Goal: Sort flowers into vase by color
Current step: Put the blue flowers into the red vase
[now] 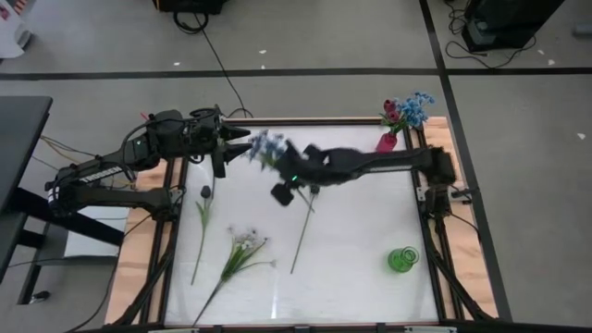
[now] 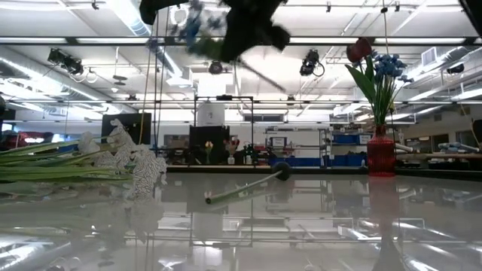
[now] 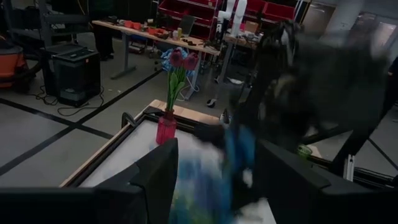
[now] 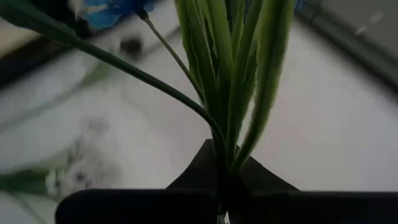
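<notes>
While my right gripper (image 1: 289,176) is clenching the blue flower (image 1: 268,146) by its stem above mid-table, its blooms are pointing at my open-jawed left gripper (image 1: 242,143), with the red vase (image 1: 387,141) lying opposite.

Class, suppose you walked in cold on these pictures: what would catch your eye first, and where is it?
First, the blue flower held up over the table's far middle, its green stems pinched in the right gripper while the left gripper sits right beside the bloom. Next, the red vase at the far right corner, already holding blue and red flowers. A white flower lies flat near the front.
</notes>
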Controlling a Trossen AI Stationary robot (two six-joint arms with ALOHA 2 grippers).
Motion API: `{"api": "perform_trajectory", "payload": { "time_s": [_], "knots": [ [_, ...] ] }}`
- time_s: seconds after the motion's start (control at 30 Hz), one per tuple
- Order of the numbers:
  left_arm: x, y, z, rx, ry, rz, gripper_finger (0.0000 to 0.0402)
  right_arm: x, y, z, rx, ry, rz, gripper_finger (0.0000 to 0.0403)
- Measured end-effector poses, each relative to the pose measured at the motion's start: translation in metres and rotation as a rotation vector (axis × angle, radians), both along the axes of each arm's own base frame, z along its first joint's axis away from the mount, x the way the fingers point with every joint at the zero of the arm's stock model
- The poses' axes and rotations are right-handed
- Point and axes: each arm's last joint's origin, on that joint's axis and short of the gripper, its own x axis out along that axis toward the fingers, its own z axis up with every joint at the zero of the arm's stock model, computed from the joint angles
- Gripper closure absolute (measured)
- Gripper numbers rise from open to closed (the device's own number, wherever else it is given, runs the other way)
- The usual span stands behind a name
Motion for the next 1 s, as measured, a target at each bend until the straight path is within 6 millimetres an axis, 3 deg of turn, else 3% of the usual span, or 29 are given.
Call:
{"api": "perform_trajectory", "payload": {
  "time_s": [0.3,0.6,0.8,1.0],
  "knots": [
    [0.000,0.000,0.000,0.000,0.000,0.000,0.0184,-0.071,-0.036,0.095,-0.187,-0.213,-0.185,0.0391],
    [0.000,0.000,0.000,-0.001,0.000,0.000,0.0184,-0.143,-0.080,0.156,-0.426,-0.327,-0.395,0.0391],
    [0.000,0.000,0.000,-0.001,0.000,0.000,0.0184,-0.184,-0.123,0.163,-0.555,-0.402,-0.581,0.0391],
    [0.000,0.000,0.000,-0.001,0.000,0.000,0.0184,-0.230,-0.164,0.137,-0.695,-0.445,-0.736,0.0391]
  ]
}}
